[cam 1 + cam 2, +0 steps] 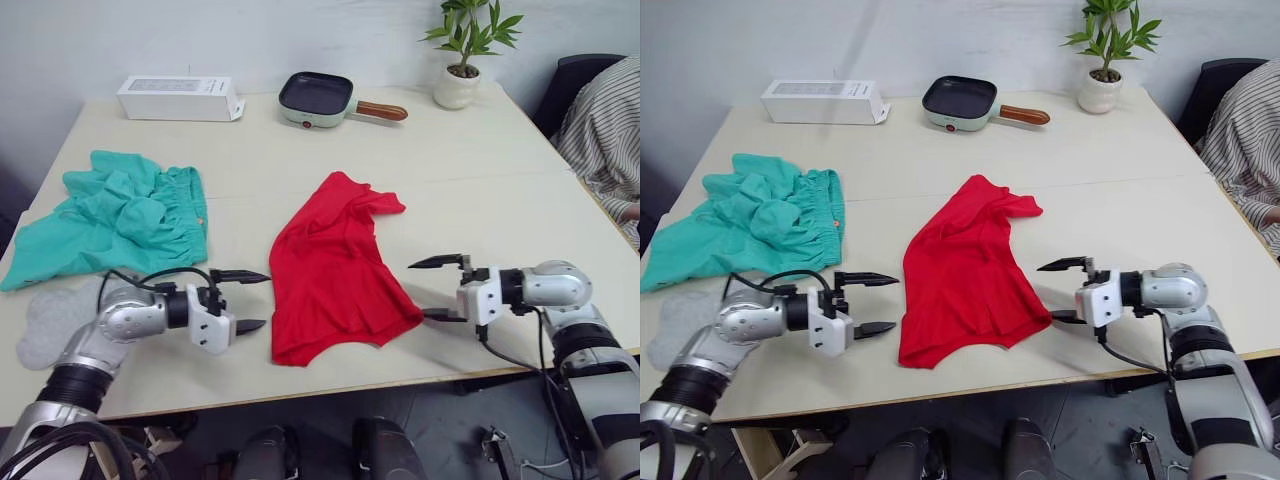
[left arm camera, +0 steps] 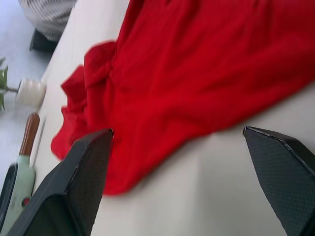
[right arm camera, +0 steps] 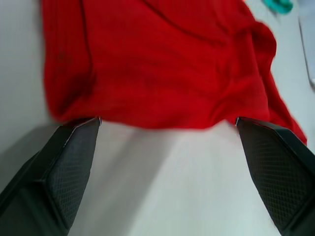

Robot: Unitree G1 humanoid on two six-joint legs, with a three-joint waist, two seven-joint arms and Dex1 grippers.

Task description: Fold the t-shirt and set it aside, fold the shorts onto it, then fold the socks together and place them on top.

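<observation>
The red t-shirt (image 1: 335,262) lies crumpled near the table's front middle. Just left of its lower hem my left gripper (image 1: 246,301) stands open, nothing between its fingers. On the shirt's right side my right gripper (image 1: 437,289) is open too, its fingertips close to the shirt's lower right corner. The wrist views show the red cloth (image 2: 197,73) (image 3: 157,64) ahead of the open fingers. The teal-green shorts (image 1: 120,215) lie bunched at the left of the table. A light grey sock (image 1: 45,320) lies at the front left, partly behind my left arm.
At the back of the table stand a white box (image 1: 180,97), a small pan with a brown handle (image 1: 325,98) and a potted plant (image 1: 462,60). A person in a striped top (image 1: 610,120) sits at the right edge.
</observation>
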